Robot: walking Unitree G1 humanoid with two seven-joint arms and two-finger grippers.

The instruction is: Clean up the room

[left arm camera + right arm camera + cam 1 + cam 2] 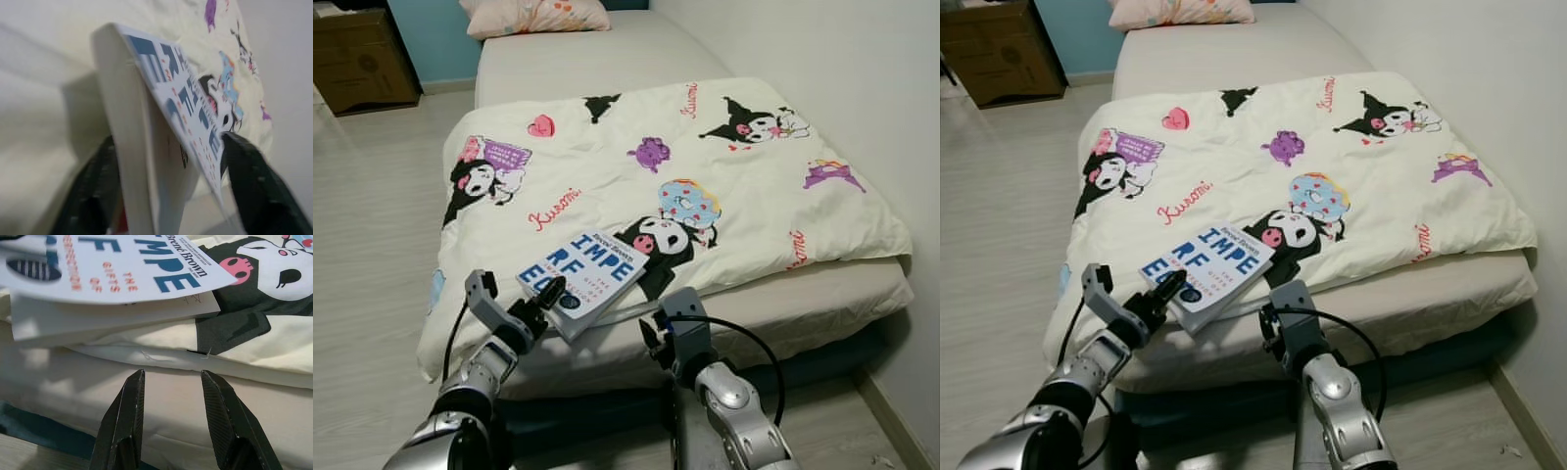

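A white book (597,264) with big blue letters lies on the cream cartoon-print blanket (607,166) near the foot of the bed. My left gripper (549,293) is open around the book's near corner, with one black finger (90,196) under the pages and the other on the cover (171,83). The cover lifts slightly off the pages (112,316). My right gripper (171,379) stands open just below the book, level with the blanket's hem and the mattress side, with nothing between its fingers. In the left eye view the right gripper (651,338) sits to the right of the book's near edge.
A pink pillow (533,15) lies at the bed's head. A cardboard box (357,59) stands at the far left on the pale wood floor (372,245). A white wall (862,88) runs along the bed's right side.
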